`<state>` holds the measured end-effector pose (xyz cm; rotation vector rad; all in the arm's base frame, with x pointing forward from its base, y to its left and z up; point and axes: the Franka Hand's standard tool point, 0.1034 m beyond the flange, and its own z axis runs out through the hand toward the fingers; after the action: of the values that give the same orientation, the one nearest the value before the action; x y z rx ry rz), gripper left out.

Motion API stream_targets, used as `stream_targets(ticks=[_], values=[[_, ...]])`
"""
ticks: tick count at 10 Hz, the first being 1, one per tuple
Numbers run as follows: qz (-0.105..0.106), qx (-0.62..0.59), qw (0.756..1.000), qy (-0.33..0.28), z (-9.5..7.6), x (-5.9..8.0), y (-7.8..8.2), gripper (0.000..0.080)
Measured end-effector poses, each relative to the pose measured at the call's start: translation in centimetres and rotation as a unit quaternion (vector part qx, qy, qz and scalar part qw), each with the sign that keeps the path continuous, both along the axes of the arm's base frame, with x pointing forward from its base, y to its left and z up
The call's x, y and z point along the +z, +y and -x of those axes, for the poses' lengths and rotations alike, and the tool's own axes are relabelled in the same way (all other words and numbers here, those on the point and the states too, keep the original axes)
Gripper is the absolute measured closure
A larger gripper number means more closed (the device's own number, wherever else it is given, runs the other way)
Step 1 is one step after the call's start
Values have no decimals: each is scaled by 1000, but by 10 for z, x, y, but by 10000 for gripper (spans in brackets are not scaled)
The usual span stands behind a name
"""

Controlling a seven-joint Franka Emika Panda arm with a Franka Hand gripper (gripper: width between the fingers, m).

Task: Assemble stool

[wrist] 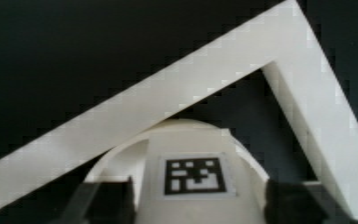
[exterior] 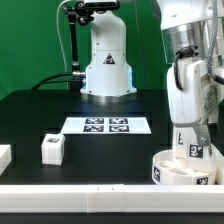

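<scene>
The round white seat disc [exterior: 172,170] lies at the exterior view's lower right, by the front bar. My gripper [exterior: 193,146] reaches down over it and is shut on a white leg block [exterior: 195,153] that stands upright on the disc. In the wrist view the same leg block [wrist: 197,165] shows its square tag between my two dark fingers [wrist: 115,196], with my gripper [wrist: 208,200] closed on its sides. A second leg block [exterior: 52,148] lies loose on the black table at the exterior view's left. The disc is partly hidden in the wrist view.
The marker board [exterior: 105,125] lies in the middle of the table. A white bar [exterior: 80,190] runs along the front edge; two bars meet in a corner [wrist: 247,75] in the wrist view. Another white part [exterior: 3,157] sits at the left edge. The robot base [exterior: 107,70] stands behind.
</scene>
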<state>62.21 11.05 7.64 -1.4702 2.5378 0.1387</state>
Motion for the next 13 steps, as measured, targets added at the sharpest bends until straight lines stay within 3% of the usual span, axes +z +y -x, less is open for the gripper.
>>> stream_targets(ticks=[1,2,4,8,9,13], values=[[0,10,1000,-1,0,2,0,272],[-2,31,1000,-3,-1,10,1,179],[-6,46,999,-15,-6,29,4,156],[14,194,980,-36,-4,24,4,150],[12,262,965,-20,0,21,9,150],[39,465,883,-42,-6,30,14,150]])
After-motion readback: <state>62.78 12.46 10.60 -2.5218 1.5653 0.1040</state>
